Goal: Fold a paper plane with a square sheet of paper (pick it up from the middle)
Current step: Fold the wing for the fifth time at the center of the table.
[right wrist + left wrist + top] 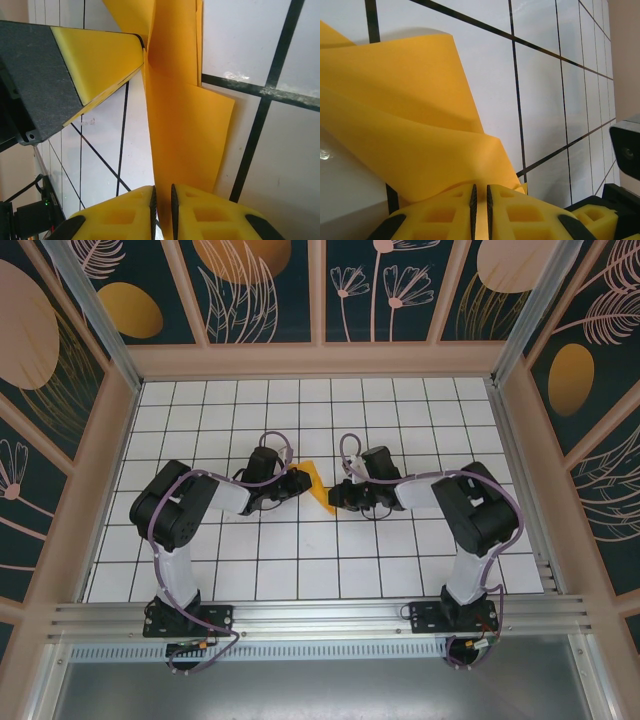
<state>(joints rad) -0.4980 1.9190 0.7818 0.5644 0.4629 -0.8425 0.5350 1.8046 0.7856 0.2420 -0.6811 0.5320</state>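
– Checking overhead: folded paper (318, 483) at mid-surface (400, 410), between both arms. Grip?
– Wrist views settle it: left fingers (445, 210) and right fingers (210, 215) each clenched on the paper's edge.

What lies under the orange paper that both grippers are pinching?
The white table with black grid lines shows past the edges of the paper. The patch directly beneath its folds is covered, so nothing there can be told.
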